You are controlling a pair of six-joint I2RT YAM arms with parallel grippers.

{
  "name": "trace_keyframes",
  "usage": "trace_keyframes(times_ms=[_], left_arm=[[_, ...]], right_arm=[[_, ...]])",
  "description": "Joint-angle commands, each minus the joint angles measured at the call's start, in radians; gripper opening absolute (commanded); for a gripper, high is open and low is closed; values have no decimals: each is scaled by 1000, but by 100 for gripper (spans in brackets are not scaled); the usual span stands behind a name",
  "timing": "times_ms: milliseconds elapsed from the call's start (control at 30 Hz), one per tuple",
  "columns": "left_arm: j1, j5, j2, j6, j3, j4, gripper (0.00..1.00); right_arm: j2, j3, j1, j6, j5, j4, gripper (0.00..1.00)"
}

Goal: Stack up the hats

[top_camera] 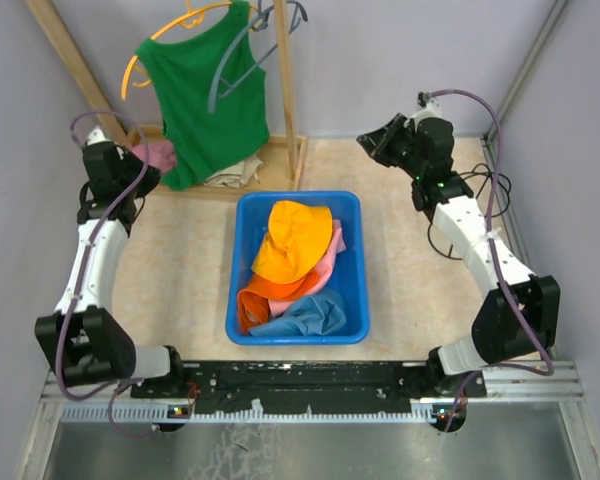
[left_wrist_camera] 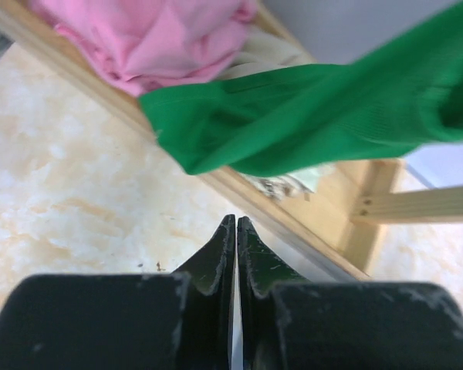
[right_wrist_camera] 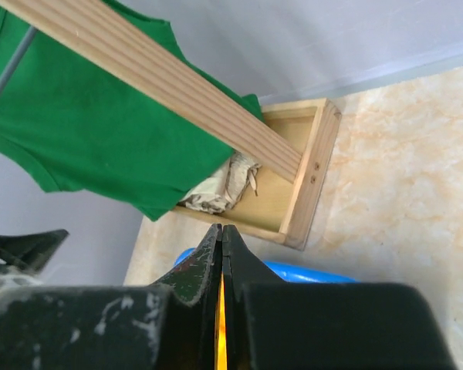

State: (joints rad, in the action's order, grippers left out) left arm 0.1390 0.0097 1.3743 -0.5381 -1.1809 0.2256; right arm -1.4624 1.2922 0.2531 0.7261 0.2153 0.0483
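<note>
Four hats lie heaped in a blue bin (top_camera: 352,215) mid-table. The yellow-orange hat (top_camera: 293,240) is on top, the pink hat (top_camera: 331,262) shows under its right side, the bright orange hat (top_camera: 263,300) lies at the front left and the light blue hat (top_camera: 306,316) at the front. My left gripper (top_camera: 140,180) is shut and empty, far left of the bin by the rack base; its tips (left_wrist_camera: 236,225) hover over the table. My right gripper (top_camera: 365,140) is shut and empty, behind and right of the bin; its tips (right_wrist_camera: 221,231) point left toward the rack.
A wooden clothes rack (top_camera: 285,90) stands at the back with a green tank top (top_camera: 205,95) on hangers. Its base tray (right_wrist_camera: 312,177) holds a beige cloth (right_wrist_camera: 220,189) and a pink cloth (left_wrist_camera: 154,38). Grey walls close in on both sides.
</note>
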Motion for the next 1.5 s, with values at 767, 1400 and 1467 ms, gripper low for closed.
trace_keyframes(times_ms=[767,1400,1467], left_arm=[[-82,259,-178,47,9,37,0],[-78,213,-91,90,-66,29,1],[-79,215,-89,95,-69,24,1]], right_arm=[[-625,628,111,154,542,13,0],[-1072,1113,155,358,407,160,0],[-1104,1166,154,344,369,154,0]])
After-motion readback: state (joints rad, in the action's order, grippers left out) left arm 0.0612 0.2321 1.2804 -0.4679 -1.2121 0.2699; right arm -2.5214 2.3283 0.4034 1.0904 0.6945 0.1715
